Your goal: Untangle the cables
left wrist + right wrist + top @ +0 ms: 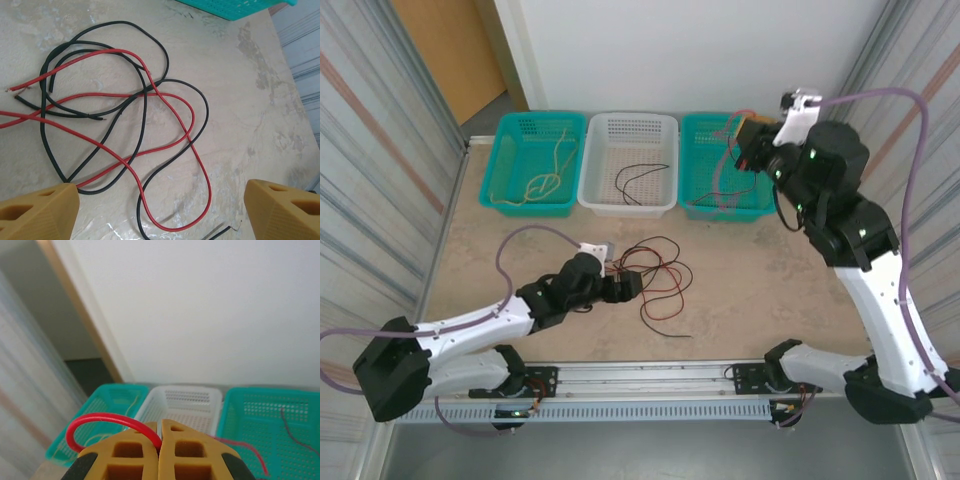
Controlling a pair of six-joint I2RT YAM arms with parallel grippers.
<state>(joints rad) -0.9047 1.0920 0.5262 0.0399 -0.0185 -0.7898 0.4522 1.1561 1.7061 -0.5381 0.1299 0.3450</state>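
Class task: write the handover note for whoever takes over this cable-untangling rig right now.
Left hand open, low over the red and black tangle on the table.
Right hand shut on a red cable, raised above the right teal basket.
Done: tan cable in left teal basket, black cable in white basket.
Left: drop the red cable, separate the tangle.

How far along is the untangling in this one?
Done: a tan cable lies in the left teal basket and a black cable in the white basket. In hand: the right claw is shut on a red cable above the right teal basket. Left: a tangle of red and black cables on the table, under the open left claw.
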